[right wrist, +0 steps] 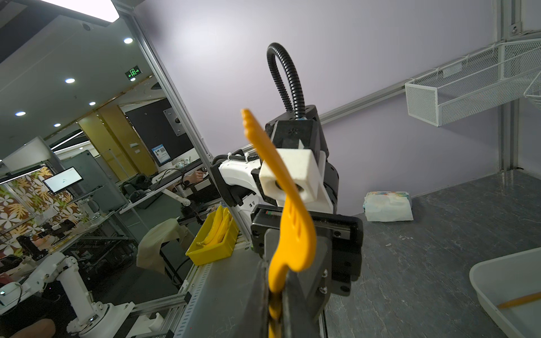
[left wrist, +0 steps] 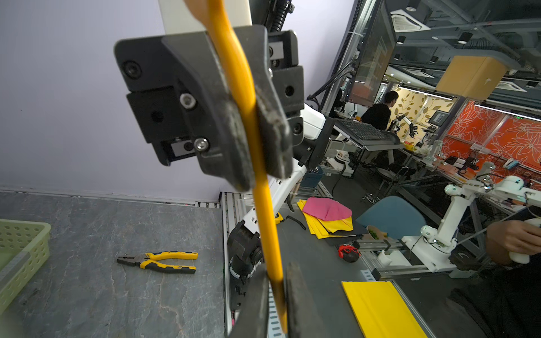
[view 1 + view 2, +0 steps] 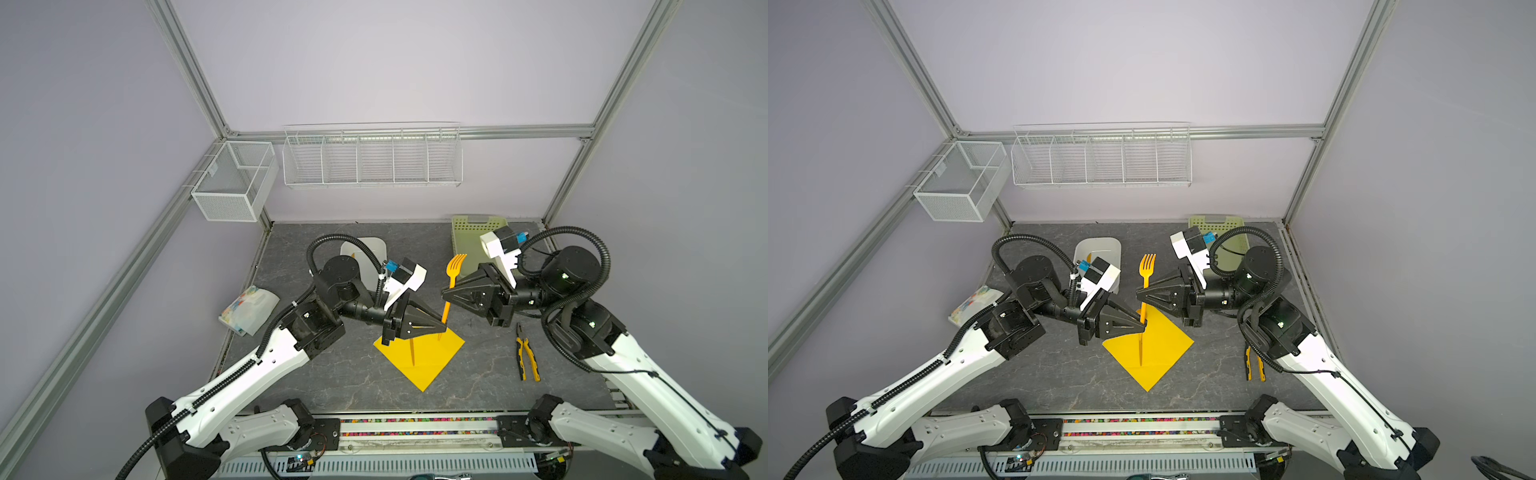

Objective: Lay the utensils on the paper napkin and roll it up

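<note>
My right gripper (image 3: 444, 296) clamped on the orange fork (image 3: 456, 264) below its prongs, my left gripper (image 3: 444, 328) closed on the handle lower down, fork upright over the yellow napkin (image 3: 434, 363), another orange utensil (image 3: 412, 353) lying on the sheet.

**Fig.** We show the left arm (image 3: 270, 368) and right arm (image 3: 648, 384), with white shells and black joints. Ribbed black conduit (image 3: 577, 228) runs along each. We note the black wedge-shaped left gripper (image 3: 444, 328) and right gripper (image 3: 444, 294), silver screws (image 2: 201, 144), white camera housings (image 3: 496, 248) and blue connectors (image 3: 390, 265).
</note>
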`<state>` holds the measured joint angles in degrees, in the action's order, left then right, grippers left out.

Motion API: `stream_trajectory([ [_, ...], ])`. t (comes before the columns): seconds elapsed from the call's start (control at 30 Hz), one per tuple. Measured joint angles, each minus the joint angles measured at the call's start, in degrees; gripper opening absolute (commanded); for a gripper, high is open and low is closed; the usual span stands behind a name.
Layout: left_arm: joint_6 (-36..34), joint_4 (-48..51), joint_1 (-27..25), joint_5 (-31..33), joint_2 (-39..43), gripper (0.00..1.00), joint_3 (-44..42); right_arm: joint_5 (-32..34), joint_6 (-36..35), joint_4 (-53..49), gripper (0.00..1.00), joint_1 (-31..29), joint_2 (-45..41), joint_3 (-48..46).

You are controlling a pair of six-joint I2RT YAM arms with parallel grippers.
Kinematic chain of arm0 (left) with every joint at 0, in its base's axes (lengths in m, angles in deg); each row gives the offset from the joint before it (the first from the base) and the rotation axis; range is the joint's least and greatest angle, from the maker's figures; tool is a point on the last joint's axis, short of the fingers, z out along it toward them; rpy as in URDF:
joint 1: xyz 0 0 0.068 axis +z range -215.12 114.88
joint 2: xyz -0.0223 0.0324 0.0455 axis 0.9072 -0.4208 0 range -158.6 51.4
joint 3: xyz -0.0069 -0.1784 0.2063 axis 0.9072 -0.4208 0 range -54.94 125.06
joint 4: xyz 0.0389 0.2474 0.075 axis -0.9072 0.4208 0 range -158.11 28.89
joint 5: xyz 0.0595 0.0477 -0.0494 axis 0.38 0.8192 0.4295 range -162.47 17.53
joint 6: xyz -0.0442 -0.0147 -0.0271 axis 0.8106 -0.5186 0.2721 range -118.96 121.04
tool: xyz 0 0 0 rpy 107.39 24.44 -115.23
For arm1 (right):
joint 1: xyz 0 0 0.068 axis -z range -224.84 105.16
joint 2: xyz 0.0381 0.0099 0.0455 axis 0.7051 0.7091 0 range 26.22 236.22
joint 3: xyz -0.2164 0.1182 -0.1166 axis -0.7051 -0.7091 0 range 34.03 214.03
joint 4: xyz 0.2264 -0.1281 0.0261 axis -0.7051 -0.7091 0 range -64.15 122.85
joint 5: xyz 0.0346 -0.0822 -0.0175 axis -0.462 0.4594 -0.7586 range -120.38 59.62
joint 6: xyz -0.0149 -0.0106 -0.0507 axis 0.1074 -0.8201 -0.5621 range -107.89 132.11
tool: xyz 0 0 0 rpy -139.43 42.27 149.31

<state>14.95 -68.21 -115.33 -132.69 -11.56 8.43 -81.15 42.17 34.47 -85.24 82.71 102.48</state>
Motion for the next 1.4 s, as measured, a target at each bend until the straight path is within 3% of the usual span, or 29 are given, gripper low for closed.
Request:
stream_trajectory([
  [0.13,-0.2,0.5,0.0,0.3,0.0,0.02,0.0,0.0,-0.1,0.1,0.09,-0.2,0.0,0.0],
  [0.23,-1.1,1.4,0.0,1.6,0.1,0.01,0.0,0.4,-0.2,-0.5,0.25,-0.2,0.0,0.0],
  [0.37,-4.1,5.7,0.0,7.1,0.6,0.00,0.2,4.6,-1.6,-3.8,0.32,-0.2,-0.6,0.1],
  [0.6,-7.1,15.0,-0.2,24.4,0.1,0.00,2.6,21.2,-4.9,-14.9,0.31,-0.2,-2.6,0.9],
  [0.8,-6.8,18.0,-0.1,35.8,-1.1,0.00,2.9,30.7,-4.8,-17.7,0.33,-0.2,-1.1,0.9],
  [0.93,-6.2,19.1,-0.1,40.2,-1.9,0.00,2.9,32.4,-3.8,-17.5,0.39,-0.2,1.7,1.0],
  [1.1,-5.4,19.6,-0.1,43.6,-2.8,0.00,2.9,33.2,-2.0,-16.3,0.39,-0.2,5.2,1.3],
  [1.4,-4.7,20.2,-0.1,45.1,-4.6,0.00,3.0,33.6,0.4,-12.7,0.32,-0.2,8.6,1.4],
])
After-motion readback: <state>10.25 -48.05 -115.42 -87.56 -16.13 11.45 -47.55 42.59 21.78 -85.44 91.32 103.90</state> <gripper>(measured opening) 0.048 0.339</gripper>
